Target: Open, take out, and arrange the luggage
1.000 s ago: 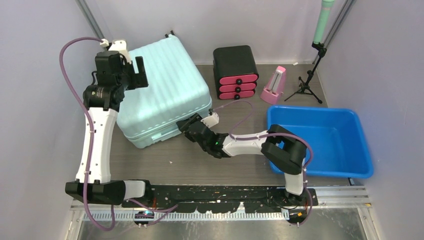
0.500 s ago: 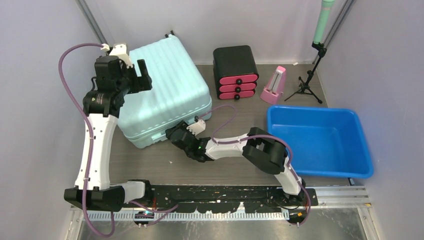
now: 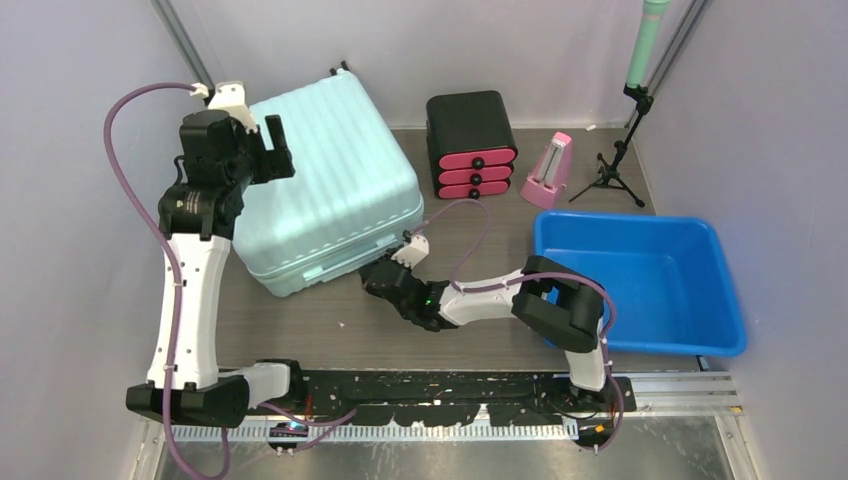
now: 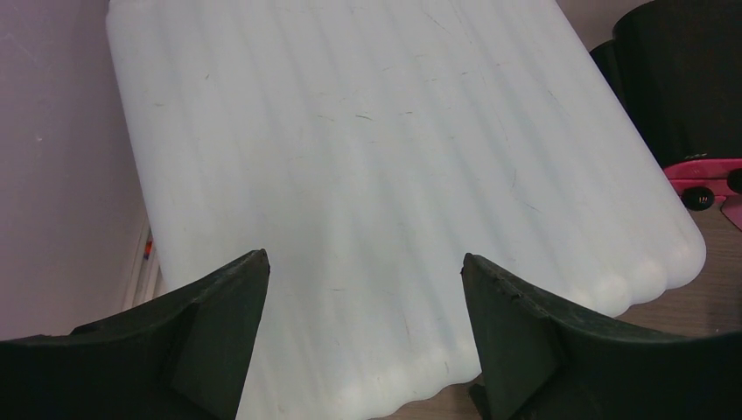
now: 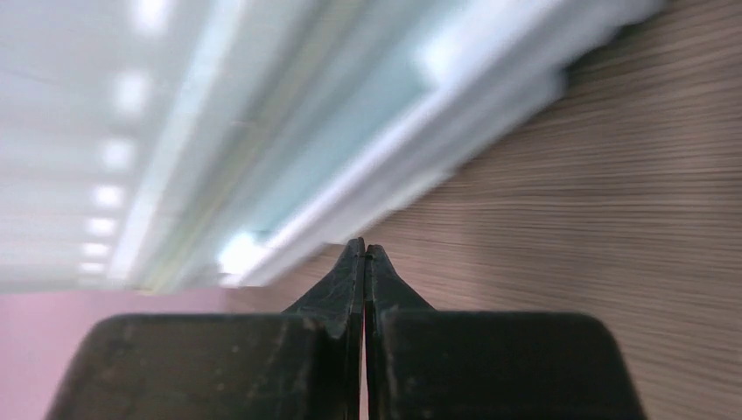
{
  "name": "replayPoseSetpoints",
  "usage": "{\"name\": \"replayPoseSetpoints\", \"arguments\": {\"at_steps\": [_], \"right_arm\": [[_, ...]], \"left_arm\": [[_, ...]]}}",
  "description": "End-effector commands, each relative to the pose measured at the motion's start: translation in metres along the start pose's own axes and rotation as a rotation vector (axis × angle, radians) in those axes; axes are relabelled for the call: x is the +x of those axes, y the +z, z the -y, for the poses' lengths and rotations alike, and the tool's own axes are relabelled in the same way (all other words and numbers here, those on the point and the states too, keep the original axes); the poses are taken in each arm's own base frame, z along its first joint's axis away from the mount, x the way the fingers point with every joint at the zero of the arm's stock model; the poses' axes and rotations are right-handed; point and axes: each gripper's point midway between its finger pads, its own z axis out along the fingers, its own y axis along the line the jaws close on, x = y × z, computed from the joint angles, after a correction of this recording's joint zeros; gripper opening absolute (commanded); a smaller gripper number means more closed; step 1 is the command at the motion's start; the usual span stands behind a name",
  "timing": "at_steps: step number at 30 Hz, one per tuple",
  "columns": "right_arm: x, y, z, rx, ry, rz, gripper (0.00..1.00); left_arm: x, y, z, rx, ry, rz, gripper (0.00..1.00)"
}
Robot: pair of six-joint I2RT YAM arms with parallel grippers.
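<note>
Luggage (image 3: 325,190): mint-green ribbed case, lying flat and shut at the far left of the table (image 3: 300,320). Left gripper (image 3: 268,148): hovering over the case's far left corner, fingers spread wide, holding nothing. Right gripper (image 3: 378,283): sitting low, just beside the case's near edge, fingers pressing together on nothing. Black drawer box (image 3: 470,140): standing near the case's right side. Blue tub (image 3: 640,280): sitting well apart, at right.

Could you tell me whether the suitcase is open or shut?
Shut: the suitcase lies flat with both shells together, no lining showing.
</note>
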Motion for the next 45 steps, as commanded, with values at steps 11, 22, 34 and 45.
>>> {"name": "replayPoseSetpoints", "arguments": {"at_steps": [11, 22, 34, 45], "right_arm": [[-0.039, -0.047, 0.034, 0.008, -0.158, 0.035, 0.22], [-0.042, -0.028, 0.01, 0.093, 0.148, 0.162, 0.55], [-0.045, -0.011, 0.005, 0.356, 0.237, 0.242, 0.52], [-0.028, 0.011, 0.011, 0.399, 0.282, 0.231, 0.51]], "left_arm": [[-0.006, 0.006, -0.007, -0.034, 0.024, 0.012, 0.85], [0.008, -0.01, -0.007, -0.018, 0.046, 0.008, 0.86], [0.009, -0.016, -0.008, -0.017, 0.052, 0.013, 0.86], [0.005, -0.02, -0.013, -0.043, 0.055, 0.028, 0.87]]}}
